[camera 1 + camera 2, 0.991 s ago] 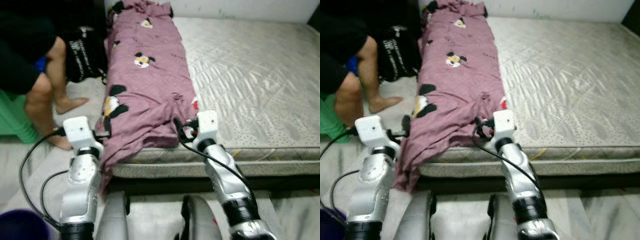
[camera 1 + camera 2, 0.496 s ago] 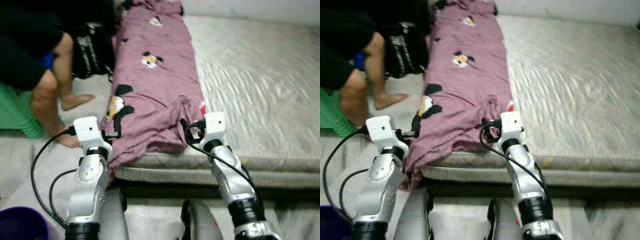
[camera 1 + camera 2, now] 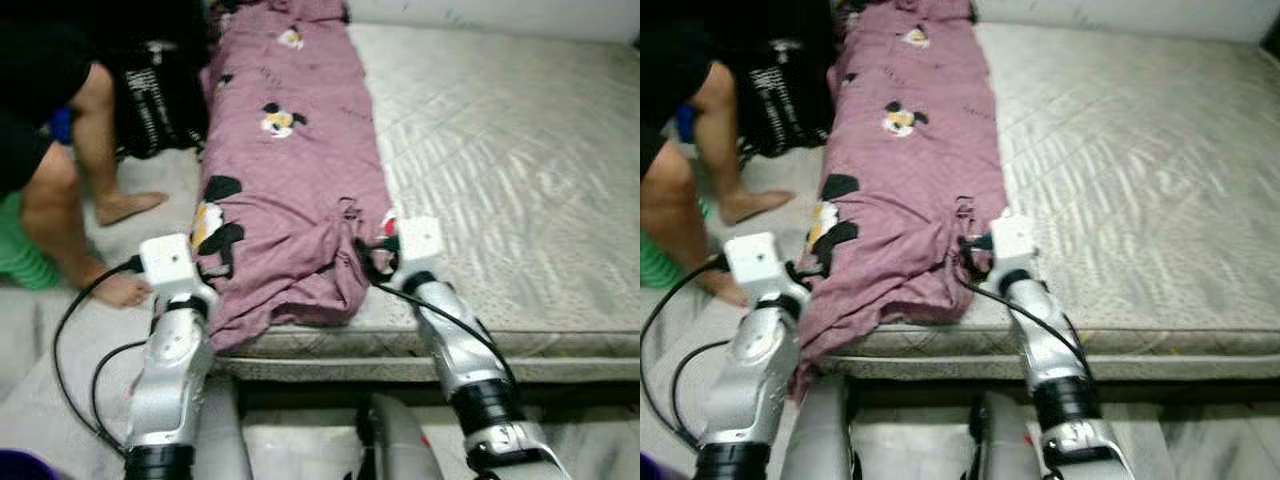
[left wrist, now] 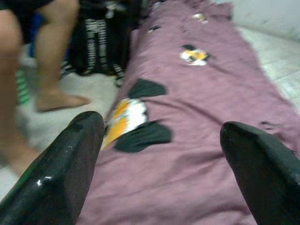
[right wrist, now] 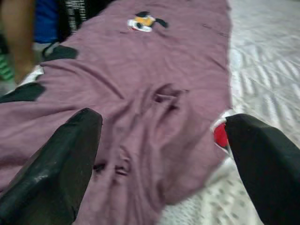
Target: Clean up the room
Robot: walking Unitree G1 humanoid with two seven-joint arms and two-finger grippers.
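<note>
Right now the mauve sheet with cartoon mouse prints lies folded lengthwise along the left edge of the bare quilted mattress, its near corner drooping over the bed's side toward the floor. Both arms reach forward at the foot of the bed. The left claw has its two black fingers wide apart, with the sheet's printed patch showing between them; it hovers beside the hanging corner and holds nothing. The right claw is spread just as wide, poised above a rumpled bunch of cloth near the sheet's inner edge, with a small red patch of the print showing at the fabric's edge beside the far finger.

A person's bare legs stand on the floor just left of the bed, next to a dark bag.

My reading is that the robot is about to take hold of the near end of the sheet with both claws. Several things could spoil that. Closing on a single thin layer may let the cloth slip out as it is lifted. The hanging corner could drag the whole sheet off the mattress if only one side is caught. A wide leftward swing risks brushing the person's leg
</note>
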